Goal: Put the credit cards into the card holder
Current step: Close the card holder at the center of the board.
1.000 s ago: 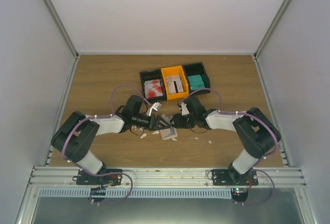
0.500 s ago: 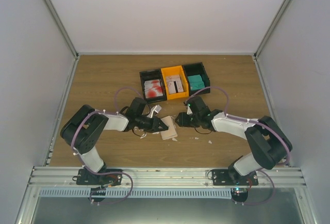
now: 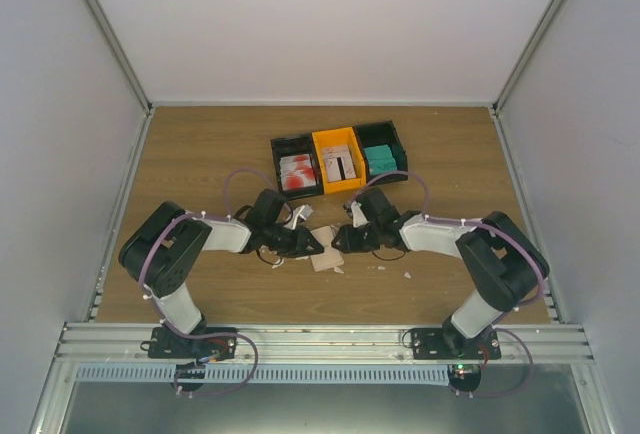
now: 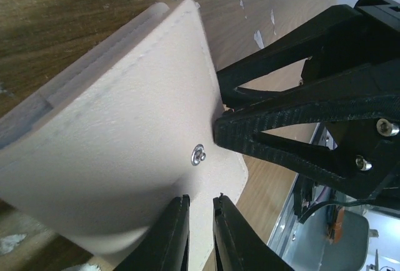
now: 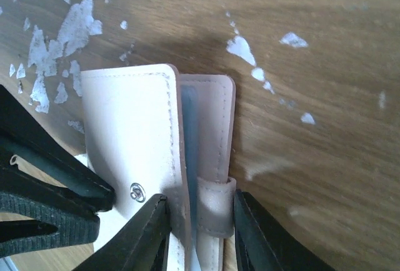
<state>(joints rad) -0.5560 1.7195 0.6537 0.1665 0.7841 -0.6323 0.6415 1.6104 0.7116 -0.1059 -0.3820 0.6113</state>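
The beige card holder (image 3: 325,257) lies on the wood between my two grippers, its flap and snap stud filling the left wrist view (image 4: 119,152). My left gripper (image 4: 200,199) is slightly open over the flap below the stud. My right gripper (image 5: 197,201) is closing across the holder's end, with one finger on the top flap and the other against the snap tab (image 5: 215,205). A bluish strip shows between the holder's layers. The credit cards sit in the bins: red-and-white (image 3: 298,172), pale (image 3: 338,164) and teal (image 3: 380,160).
The joined black and orange bins (image 3: 340,138) stand behind the grippers at mid-table. Small white scraps (image 3: 408,275) lie scattered on the wood around the holder, also in the right wrist view (image 5: 75,21). Grey walls enclose the table.
My left jaws have narrowed over the card holder's flap. My right gripper pulled away to the right, then came back to the holder and narrowed around its end.
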